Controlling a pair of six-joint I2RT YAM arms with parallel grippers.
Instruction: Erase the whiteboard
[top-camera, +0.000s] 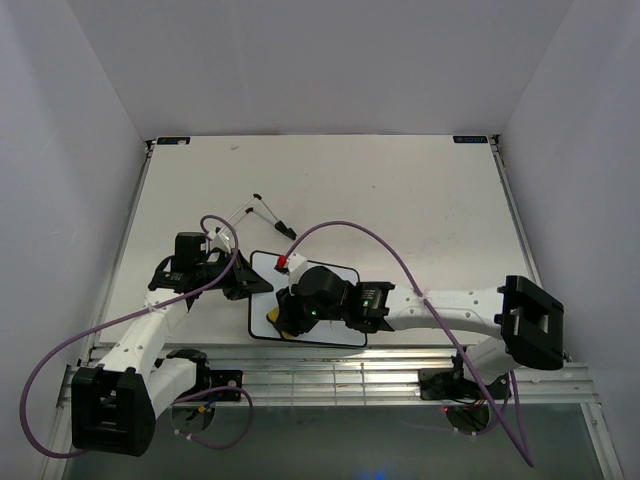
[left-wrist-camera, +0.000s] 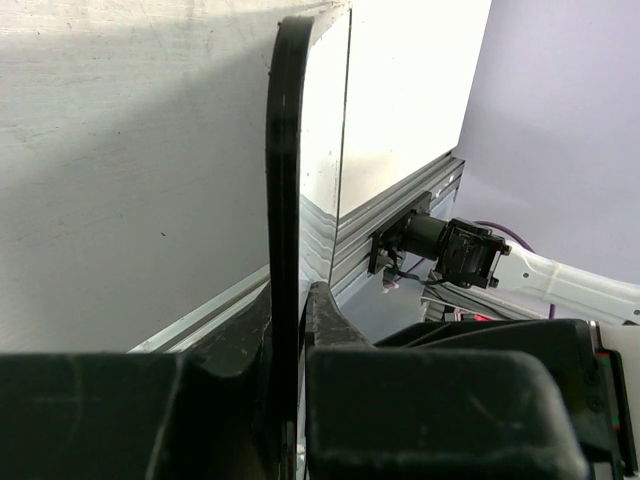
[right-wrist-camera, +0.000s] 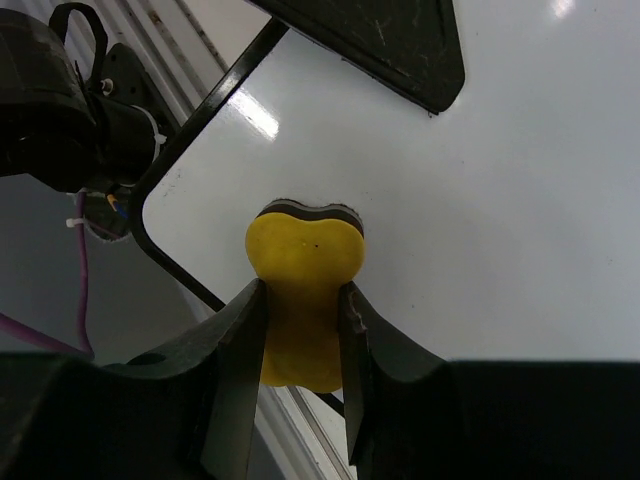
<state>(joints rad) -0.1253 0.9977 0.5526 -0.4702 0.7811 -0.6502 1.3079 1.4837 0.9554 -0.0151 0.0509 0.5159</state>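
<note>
Yellow and bone-shaped, the eraser (right-wrist-camera: 300, 262) is clamped in the right claw (right-wrist-camera: 302, 293) and pressed on the glossy white face of the whiteboard (right-wrist-camera: 480, 200), near a rounded corner. The whiteboard is held up above the bench (top-camera: 400, 200) near its front edge, between the arms. The left claw (left-wrist-camera: 290, 300) is clamped on its black frame.
</note>
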